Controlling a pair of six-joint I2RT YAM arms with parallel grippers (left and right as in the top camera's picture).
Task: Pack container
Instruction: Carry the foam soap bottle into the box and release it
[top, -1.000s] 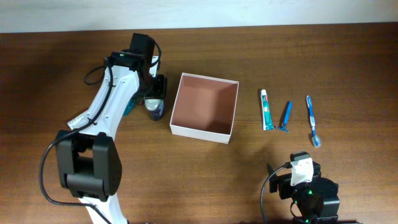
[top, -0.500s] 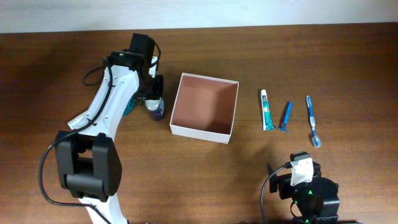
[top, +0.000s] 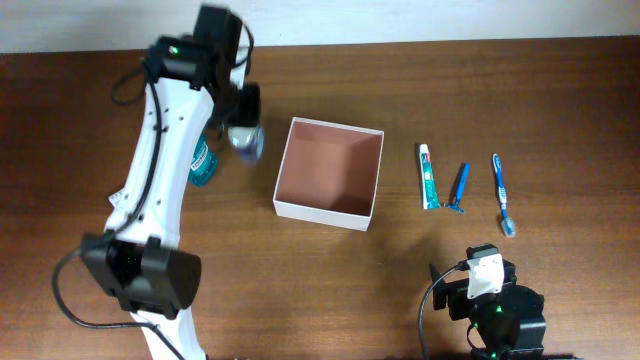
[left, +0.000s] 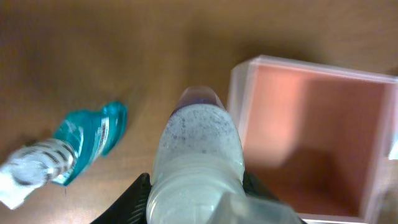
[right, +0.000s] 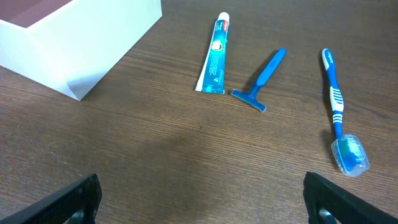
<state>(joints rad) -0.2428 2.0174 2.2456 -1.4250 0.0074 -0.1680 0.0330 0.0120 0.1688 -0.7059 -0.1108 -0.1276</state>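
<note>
The container (top: 283, 197) is a square shallow box with white walls and a reddish-brown inside, standing empty at mid table. My left gripper (top: 243, 128) is shut on a clear bottle (left: 199, 149) with a purple end and holds it above the table just left of the container (left: 239, 99). A teal bottle (top: 204, 163) lies on the table left of it, also in the left wrist view (left: 87, 134). My right gripper (right: 202, 205) is open and empty near the front edge. A toothpaste tube (top: 428, 176), a blue razor (top: 460, 187) and a blue toothbrush (top: 502, 193) lie right of the container.
In the right wrist view the container's white corner (right: 81, 56) is at upper left, with the toothpaste tube (right: 212, 53), razor (right: 261, 81) and toothbrush (right: 339, 112) ahead. The table's back edge meets a white wall (top: 400, 18).
My left gripper has lifted the clear bottle off the table and risen toward the back. The teal bottle, hidden under the arm before, now shows. The right arm has not moved.
</note>
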